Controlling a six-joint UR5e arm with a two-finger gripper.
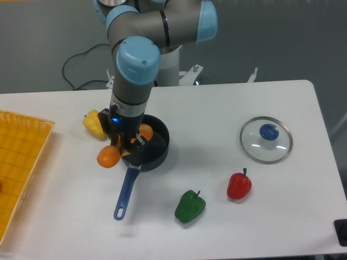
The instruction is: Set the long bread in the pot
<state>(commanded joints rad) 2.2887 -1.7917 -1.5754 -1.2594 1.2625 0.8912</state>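
Note:
The long bread (110,156) is a glossy orange loaf held in the air above the left rim of the pot (153,148). One rounded end juts out past the rim at the left, and the other end shows over the pot by the arm. My gripper (126,142) stands tilted over the loaf's middle, its fingers down on either side of it and shut on it. The fingertips themselves are mostly hidden by the wrist. The pot is dark with a long blue handle (125,193) pointing toward the front.
A yellow bell pepper (93,123) lies just left of the gripper. A green pepper (190,206) and a red pepper (239,186) sit in front, a glass lid (265,139) at right, and an orange basket (19,168) at the far left edge.

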